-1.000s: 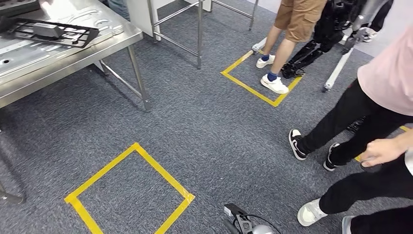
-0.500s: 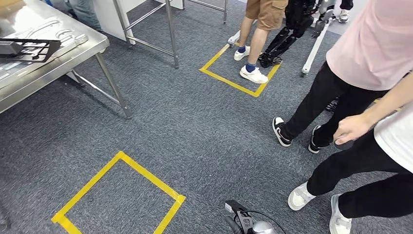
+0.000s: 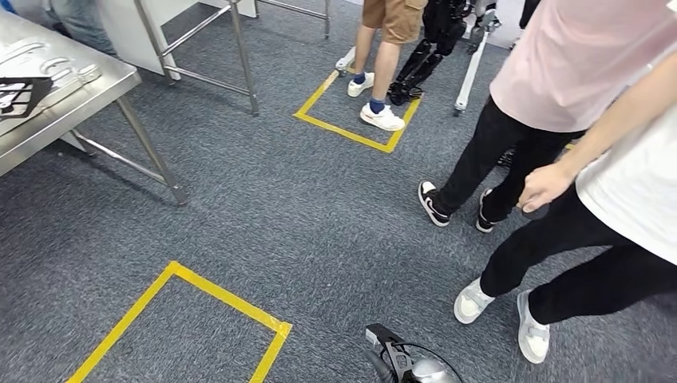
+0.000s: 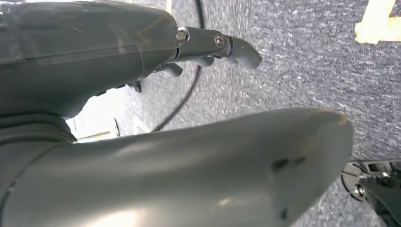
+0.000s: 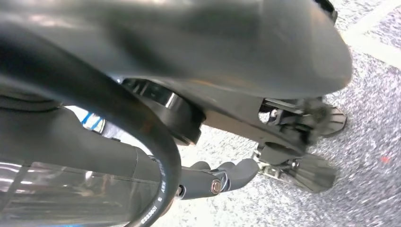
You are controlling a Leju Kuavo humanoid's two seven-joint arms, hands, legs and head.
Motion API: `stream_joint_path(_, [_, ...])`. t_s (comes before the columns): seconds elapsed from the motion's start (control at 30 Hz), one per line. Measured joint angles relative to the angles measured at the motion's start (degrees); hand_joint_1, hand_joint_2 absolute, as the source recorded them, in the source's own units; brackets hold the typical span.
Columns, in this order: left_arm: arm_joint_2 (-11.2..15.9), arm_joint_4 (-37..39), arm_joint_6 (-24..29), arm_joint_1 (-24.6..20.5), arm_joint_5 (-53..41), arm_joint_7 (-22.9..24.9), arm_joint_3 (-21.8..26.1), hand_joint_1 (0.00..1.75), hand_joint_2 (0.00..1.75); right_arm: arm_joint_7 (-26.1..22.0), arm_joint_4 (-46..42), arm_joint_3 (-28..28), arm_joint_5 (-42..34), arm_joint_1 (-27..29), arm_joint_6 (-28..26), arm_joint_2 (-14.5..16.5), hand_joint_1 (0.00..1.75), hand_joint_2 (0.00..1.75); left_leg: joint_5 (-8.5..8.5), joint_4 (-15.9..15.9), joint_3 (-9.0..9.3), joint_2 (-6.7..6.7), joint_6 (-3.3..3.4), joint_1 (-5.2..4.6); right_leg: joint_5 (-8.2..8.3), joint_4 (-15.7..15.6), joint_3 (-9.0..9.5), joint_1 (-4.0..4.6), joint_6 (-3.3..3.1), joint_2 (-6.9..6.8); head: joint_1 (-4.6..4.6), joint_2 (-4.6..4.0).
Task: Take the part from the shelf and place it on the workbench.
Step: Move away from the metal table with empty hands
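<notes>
A black grid-like part lies on the steel workbench at the far left of the head view, cut off by the picture's edge. My left hand hangs over the grey carpet. Its thick thumb and darker fingers are apart and hold nothing. My right hand also hangs low over the carpet, its fingers stretched out with nothing in them.
A workbench leg stands at the left. Two yellow tape squares mark the carpet. A person in a pink shirt and one in white stand close on the right. A person in shorts stands beside another robot's legs.
The camera has turned to the right: the whole scene has slid left, the workbench is now at the left edge and the people on the right take up more of the picture.
</notes>
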Motion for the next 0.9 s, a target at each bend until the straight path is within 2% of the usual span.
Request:
stream_joint_path(0.03, [0.0, 0.0, 0.0, 0.0, 0.0, 0.1, 0.0, 0.0, 0.0, 0.0, 0.0, 0.1, 0.0, 0.1, 0.0, 0.0, 0.0, 0.0, -0.06, 0.0, 0.03, 0.55, 0.03, -0.04, 0.06, 1.4, -0.75, -0.07, 0.06, -0.22, 0.01, 0.0])
stream_joint_path(0.07, [0.0, 0.0, 0.0, 0.0, -0.1, 0.1, 0.0, 0.0, 0.0, 0.0, 0.0, 0.2, 0.0, 0.1, 0.0, 0.0, 0.0, 0.0, -0.14, 0.0, 0.11, 1.07, 0.02, -0.05, 1.16, 0.5, -0.38, -0.11, 0.08, -0.45, 0.01, 0.0])
stream_joint_path(0.1, [0.0, 0.0, 0.0, -0.1, -0.1, 0.1, 0.0, 0.0, 0.0, 0.0, 0.0, 0.3, 0.0, 0.1, 0.0, 0.0, 0.0, 0.0, -0.26, 0.0, 0.24, 1.55, -0.03, -0.05, 3.05, -2.6, 1.13, -0.1, 0.04, -0.83, 0.02, 0.0])
stream_joint_path(0.17, [0.0, 0.0, 0.0, -0.1, -0.2, 0.1, 0.0, 0.0, 0.0, 0.0, 0.0, 0.5, 0.0, 0.1, 0.0, -0.1, 0.0, 0.0, -0.58, 0.0, 0.49, 2.37, -0.34, -0.18, 6.26, -10.5, 5.12, 0.31, -0.21, -2.63, 0.09, -0.01])
stream_joint_path(0.2, [0.0, 0.0, 0.0, -0.1, -0.2, 0.1, 0.0, 0.0, 0.0, 0.0, 0.0, 0.5, 0.0, 0.0, 0.0, -0.1, 0.0, 0.0, -0.72, 0.0, 0.54, 2.76, -0.55, -0.3, 6.88, -13.1, 6.41, 0.63, -0.36, -3.44, 0.1, -0.01])
stream_joint_path(0.23, [0.0, 0.0, 0.0, -0.1, -0.2, 0.1, 0.0, 0.0, 0.0, 0.0, 0.0, 0.5, 0.0, -0.1, 0.0, -0.1, 0.0, 0.0, -0.83, 0.0, 0.57, 3.15, -0.78, -0.41, 6.87, -14.4, 6.97, 0.95, -0.5, -3.91, 0.1, -0.01])
stream_joint_path(0.3, [0.0, 0.0, 0.0, -0.2, -0.2, 0.1, 0.0, 0.0, 0.0, 0.0, 0.0, 0.5, 0.0, 0.1, 0.0, -0.1, 0.0, 0.0, -0.97, -0.2, 0.75, 3.95, -1.3, -0.47, 6.69, -14.9, 7.06, 1.17, -0.8, -3.35, 0.06, 0.0])
stream_joint_path(0.37, [0.0, 0.0, 0.0, -0.2, -0.2, 0.1, 0.0, 0.0, 0.0, -0.1, 0.0, 0.5, 0.1, 0.5, 0.0, -0.2, 0.0, 0.0, -2.09, 0.9, 0.55, 3.08, -1.7, -0.29, 6.85, -15.4, 7.41, 0.93, -1.35, -2.52, 0.03, 0.0])
stream_joint_path(0.4, [0.0, 0.0, 0.1, -0.2, -0.2, 0.0, 0.0, 0.0, 0.0, -0.1, 0.0, 0.5, 0.1, 0.5, 0.0, -0.2, 0.0, 0.0, -3.45, 3.1, -0.32, 2.13, -1.8, -0.23, 6.92, -15.7, 7.63, 0.76, -1.7, -2.12, -0.02, 0.0])
stream_joint_path(0.47, [0.1, 0.0, 0.1, -0.1, -0.2, 0.0, 0.0, 0.0, 0.0, -0.1, 0.0, 0.5, 0.1, 0.3, 0.0, -0.1, 0.0, 0.0, -6.84, 10.3, -3.64, 0.36, -1.83, -0.18, 6.9, -15.7, 7.83, 0.7, -2.16, -1.23, -0.1, 0.0])
stream_joint_path(0.5, [0.2, 0.0, 0.1, -0.1, -0.2, -0.1, 0.0, 0.0, 0.0, -0.1, 0.0, 0.6, 0.1, 0.3, 0.0, 0.0, 0.0, 0.0, -7.98, 13.7, -5.4, -0.01, -1.88, -0.18, 6.87, -15.7, 7.91, 0.72, -2.25, -0.68, -0.14, 0.0])
stream_joint_path(0.53, [0.2, 0.0, 0.1, 0.0, -0.2, -0.1, 0.0, 0.0, 0.0, -0.1, 0.0, 0.6, 0.1, 0.3, 0.0, 0.0, 0.0, 0.0, -8.16, 15.7, -6.5, -0.18, -1.92, -0.16, 6.85, -15.7, 7.99, 0.71, -2.26, -0.13, -0.15, 0.0])
stream_joint_path(0.57, [0.2, 0.0, 0.1, 0.0, -0.2, 0.0, 0.0, 0.0, 0.0, -0.1, 0.0, 0.6, 0.1, 0.3, 0.0, 0.0, 0.0, 0.0, -7.31, 15.6, -6.73, -0.26, -1.96, -0.07, 6.83, -15.7, 8.08, 0.69, -2.26, 0.47, -0.15, 0.0])
stream_joint_path(0.6, [0.3, 0.0, 0.1, 0.0, -0.2, 0.0, 0.0, 0.0, 0.0, -0.2, 0.0, 0.6, 0.1, 0.3, 0.0, 0.0, 0.0, 0.0, -5.45, 13.3, -5.88, -0.39, -1.99, 0.08, 6.78, -15.6, 8.17, 0.64, -2.2, 1.1, -0.15, 0.0])
stream_joint_path(0.63, [0.3, 0.0, 0.1, 0.0, -0.2, 0.0, 0.0, 0.0, 0.0, -0.2, 0.0, 0.6, 0.1, 0.3, 0.0, 0.0, 0.0, 0.0, -3.15, 9.5, -4.37, -1.06, -2.04, 0.33, 6.68, -15.4, 8.2, 0.58, -2.05, 1.72, -0.16, 0.0])
stream_joint_path(0.7, [0.3, 0.0, 0.1, -0.1, -0.2, -0.1, 0.0, 0.0, 0.0, -0.2, 0.0, 0.6, 0.1, 0.3, -0.1, 0.1, 0.0, 0.0, -0.36, 2.9, -1.74, -3.2, -2.13, 0.78, 6.45, -14.8, 7.89, 0.68, -1.59, 2.87, -0.15, 0.0])
stream_joint_path(0.73, [0.3, 0.0, 0.1, 0.0, -0.2, -0.3, 0.0, 0.0, 0.0, -0.2, 0.0, 0.6, 0.1, 0.3, -0.1, 0.1, 0.0, 0.0, -0.02, 1.5, -1.2, -4.0, -2.11, 0.85, 6.42, -14.6, 7.63, 0.71, -1.33, 3.31, -0.11, 0.0])
stream_joint_path(0.77, [0.3, 0.0, 0.1, 0.0, -0.2, -0.5, 0.0, 0.0, 0.0, -0.2, 0.0, 0.6, 0.1, 0.3, -0.1, 0.1, 0.0, 0.0, -0.18, 1.2, -1.11, -4.18, -2.0, 0.72, 6.49, -14.5, 7.41, 0.67, -1.11, 3.71, -0.06, 0.0])
stream_joint_path(0.8, [0.3, 0.0, 0.1, 0.0, -0.2, -0.5, 0.0, 0.0, 0.0, -0.2, 0.0, 0.6, 0.1, 0.4, -0.2, 0.0, 0.0, 0.0, -0.09, 1.2, -1.12, -3.77, -1.75, 0.64, 6.58, -14.5, 7.28, 0.52, -0.9, 4.13, 0.01, 0.0])
stream_joint_path(0.83, [0.3, 0.0, 0.1, 0.0, -0.2, -0.3, 0.0, 0.0, 0.0, -0.2, 0.0, 0.6, 0.1, 0.5, -0.2, 0.0, 0.0, 0.0, 0.01, 1.0, -1.02, -3.3, -1.44, 0.54, 6.51, -14.4, 7.16, 0.4, -0.69, 4.0, 0.02, 0.01])
stream_joint_path(0.9, [0.3, 0.0, 0.1, -0.1, -0.2, 0.3, 0.0, 0.0, 0.0, -0.2, 0.0, 0.6, 0.1, 0.6, -0.2, -0.1, 0.0, 0.0, 0.16, 0.7, -0.81, -2.25, -0.75, 0.55, 5.13, -12.2, 6.02, 0.33, -0.33, 2.27, 0.25, 0.01])
